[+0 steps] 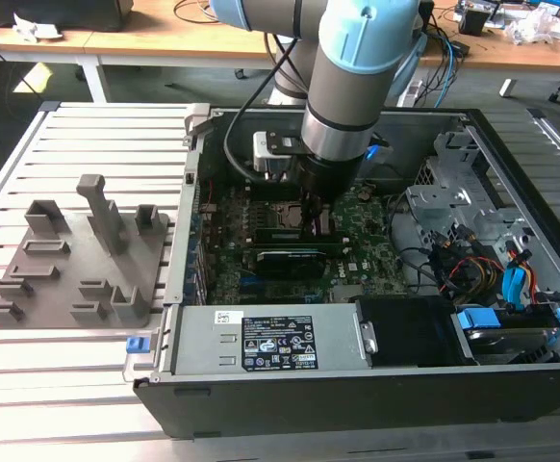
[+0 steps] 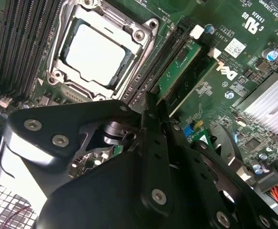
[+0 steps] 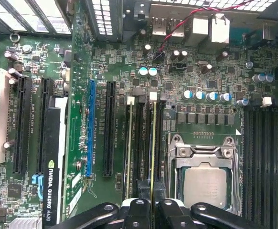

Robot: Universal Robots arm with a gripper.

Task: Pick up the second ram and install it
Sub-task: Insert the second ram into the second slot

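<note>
**Gripper down among the memory slots beside the CPU socket**

Arm (image 1: pixel 352 77) is seen reaching steeply down into the open computer case (image 1: pixel 357 385), which lies on a slatted metal table (image 1: pixel 78 356). Gripper (image 1: pixel 316 219) is placed low over the motherboard (image 1: pixel 357 245), just to the exterior view's right of the CPU socket (image 1: pixel 278 218).

In the first wrist view the two dark fingers (image 3: pixel 138 210) are drawn close together, with a thin yellow-green board edge caught between them: the second ram (image 3: pixel 153 143), held on edge and running along a black memory slot next to the socket (image 3: pixel 205 183). Whether the stick is fully seated cannot be told. A second stick (image 3: pixel 129 143) is seen standing in a slot just beside it, with white latches (image 3: pixel 131 100) at the slot ends.

In the second wrist view the gripper (image 2: pixel 151 112) is seen from behind, its fingers nearly closed, and a green memory stick (image 2: pixel 184 71) lies in a slot beyond the fingertips, beside the silver-lidded processor (image 2: pixel 97 52).

On the exterior view's left, close beside the case, a grey fixture plate (image 1: pixel 68 269) with upright holders rests on the table. A graphics card (image 1: pixel 285 258) is noted on the near side of the socket, and a power supply (image 1: pixel 270 337) along the near wall.
</note>
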